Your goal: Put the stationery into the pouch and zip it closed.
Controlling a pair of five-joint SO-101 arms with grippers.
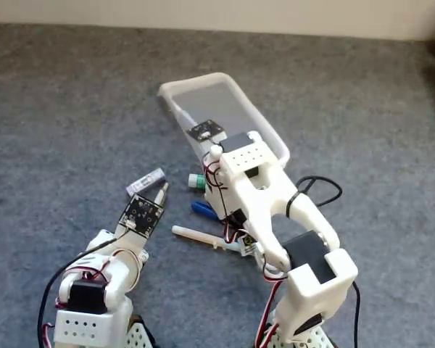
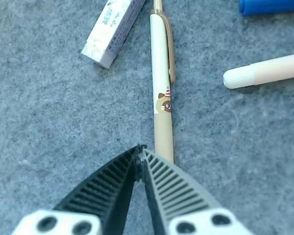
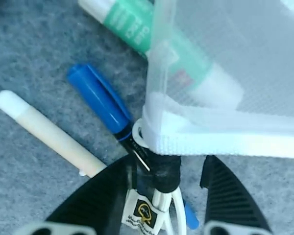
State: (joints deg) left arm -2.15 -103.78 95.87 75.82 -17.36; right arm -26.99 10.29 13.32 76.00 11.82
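The left gripper point(image 2: 139, 149), closed and empty, sits at the end of the pen point(image 2: 161, 98) lying mid-way across the carpet point(image 2: 49, 122); the pen is judged light, rigid and slippery, best pinched mid-barrel, while the right gripper point(image 3: 166, 164) stands open about the limp pouch point(image 3: 225, 73) at its corner.

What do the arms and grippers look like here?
Both arms, left arm and right arm, are blocky white plastic with black servos and red, black and white wires; a black cable loops beside the right one. Left gripper and right gripper have dark, ribbed, tapering fingers.
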